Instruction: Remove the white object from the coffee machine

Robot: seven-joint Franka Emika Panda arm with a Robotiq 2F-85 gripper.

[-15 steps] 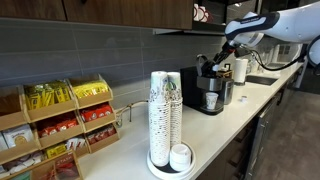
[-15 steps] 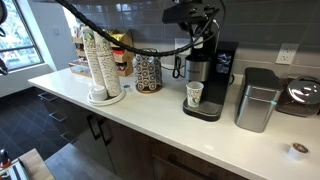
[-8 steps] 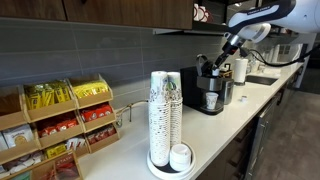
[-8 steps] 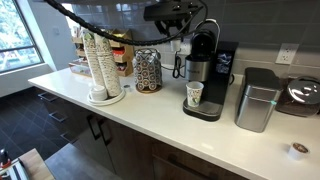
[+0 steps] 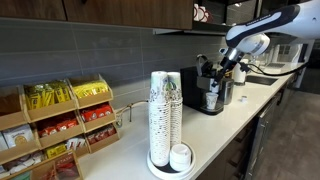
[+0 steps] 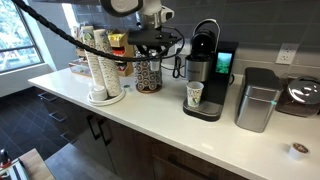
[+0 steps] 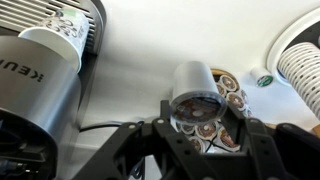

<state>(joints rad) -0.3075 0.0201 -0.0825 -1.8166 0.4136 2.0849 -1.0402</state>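
Observation:
My gripper (image 7: 196,122) is shut on the white object (image 7: 195,90), a small white pod with a dark foil lid, seen in the wrist view. I hold it in front of a round rack of pods (image 7: 226,108), away from the black coffee machine (image 7: 40,100). In the second exterior view the gripper (image 6: 150,40) (image 5: 224,66) hangs beside the coffee machine (image 6: 205,70) (image 5: 208,85), in front of the pod rack (image 6: 148,73). A pale cup with dark markings (image 6: 194,95) stands in the machine's recess.
Tall stacks of white paper cups (image 6: 100,62) (image 5: 165,112) stand on a tray. A silvery bin (image 6: 258,98) and a small white pod (image 6: 296,150) sit on the counter past the machine. A snack rack (image 5: 60,120) stands by the wall.
The gripper has moved sideways and down from the top of the coffee machine to in front of the pod rack, carrying the white pod.

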